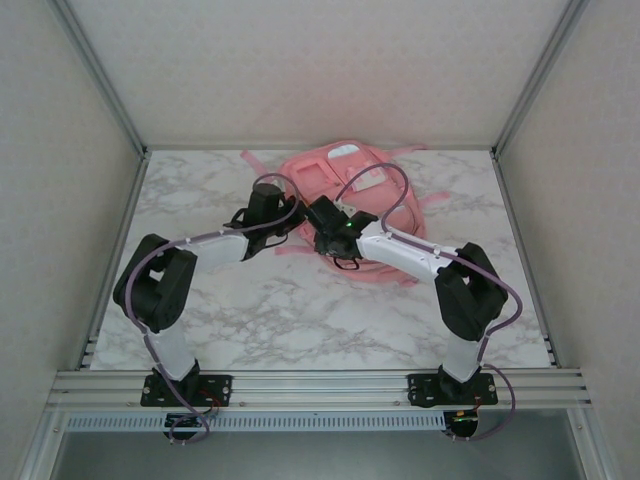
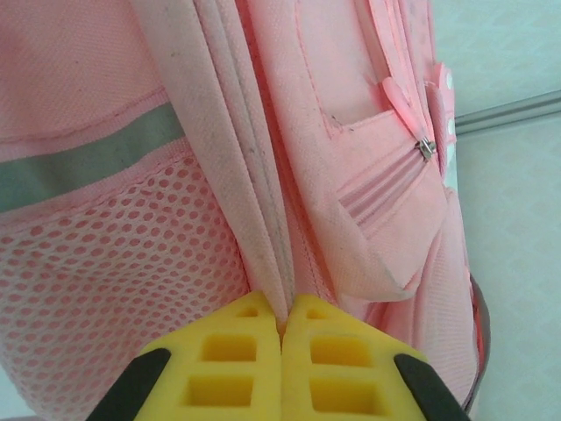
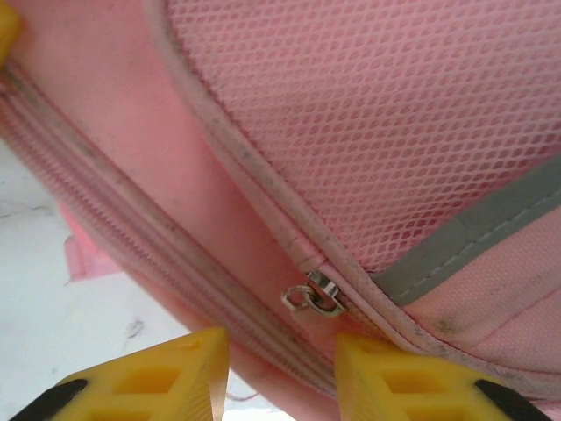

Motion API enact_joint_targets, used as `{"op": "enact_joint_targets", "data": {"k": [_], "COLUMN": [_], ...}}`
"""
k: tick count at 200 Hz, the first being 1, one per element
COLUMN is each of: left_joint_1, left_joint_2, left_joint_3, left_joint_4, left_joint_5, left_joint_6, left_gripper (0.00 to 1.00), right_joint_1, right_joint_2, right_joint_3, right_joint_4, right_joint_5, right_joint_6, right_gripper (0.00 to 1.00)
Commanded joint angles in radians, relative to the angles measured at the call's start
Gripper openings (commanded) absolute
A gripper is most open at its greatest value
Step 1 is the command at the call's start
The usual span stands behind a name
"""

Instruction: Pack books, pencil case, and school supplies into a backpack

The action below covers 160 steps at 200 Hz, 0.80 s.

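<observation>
**A:** Where is the backpack (image 1: 345,185)?

**B:** At the middle of the desk's (image 1: 300,320) far edge, with both arms reaching in to its near side.

**A:** What is the left hand (image 2: 282,338) doing?

**B:** It is pinched tight on a piped seam (image 2: 263,219) of the backpack, beside the mesh pocket (image 2: 114,272). The fabric rises straight out from between its fingers.

**A:** And the right hand (image 3: 282,351)?

**B:** Partly spread, with nothing between its fingers. The zipper pull (image 3: 314,298) lies just ahead of the gap, a little toward its right finger and not touching. The zip track (image 3: 131,219) slants across from upper left down toward the pull.

**A:** So which hand takes the zip?

**B:** The right, I'd judge, since it is nearer. It needs a slight advance, a pinch on the pull, then a draw along that slant while the left hand holds the seam taut.
</observation>
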Motion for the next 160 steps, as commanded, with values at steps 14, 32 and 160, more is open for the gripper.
{"op": "enact_joint_targets", "data": {"k": [14, 32, 160], "left_joint_1": [-0.033, -0.032, -0.002], "left_joint_2": [-0.058, -0.055, -0.087], "left_joint_3": [-0.015, -0.010, -0.014], "left_joint_4": [-0.012, -0.012, -0.082], "left_joint_5": [0.050, 0.050, 0.027], "left_joint_6": [0.001, -0.001, 0.040], "left_gripper": [0.00, 0.00, 0.00], "right_joint_1": [-0.003, -0.003, 0.000], "right_joint_2": [-0.017, -0.017, 0.119], "right_joint_3": [0.016, -0.003, 0.105], "right_joint_4": [-0.098, -0.063, -0.197], "right_joint_5": [0.222, 0.217, 0.463], "right_joint_6": [0.007, -0.016, -0.090], "right_gripper": [0.38, 0.38, 0.19]}}
